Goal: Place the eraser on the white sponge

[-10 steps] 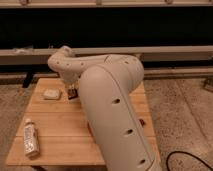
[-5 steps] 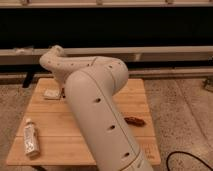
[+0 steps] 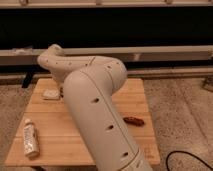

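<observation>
A small off-white rectangular sponge with soft rounded corners [image 3: 50, 94] lies flat near the far left corner of a pale slatted wooden table [image 3: 50, 131], just to the left of the spot where the robot's gripper [image 3: 62, 92] reaches the tabletop. The gripper itself is almost wholly hidden behind the bulk of the arm; only a dark sliver shows beside the sponge, and whether it holds anything cannot be told. The eraser cannot be made out; it may lie behind the arm.

The large cream-white robot arm [image 3: 95, 115] fills the middle of the camera view, rising from the near edge, bending at a broad rounded elbow, then running left through a slimmer perforated link that turns downward above the sponge's right side.

The sponge appears plain and cream-toned, its long side running roughly parallel to the table's far edge, with nothing visible resting on top of it.

Elsewhere on the table, a white labelled bottle [image 3: 30, 141] stands upright near the front left edge, well apart from the sponge, and a reddish-brown rounded oblong item [image 3: 133, 121] rests to the right of the arm. The table stands on a speckled floor [image 3: 185, 115] before a dark wall.
</observation>
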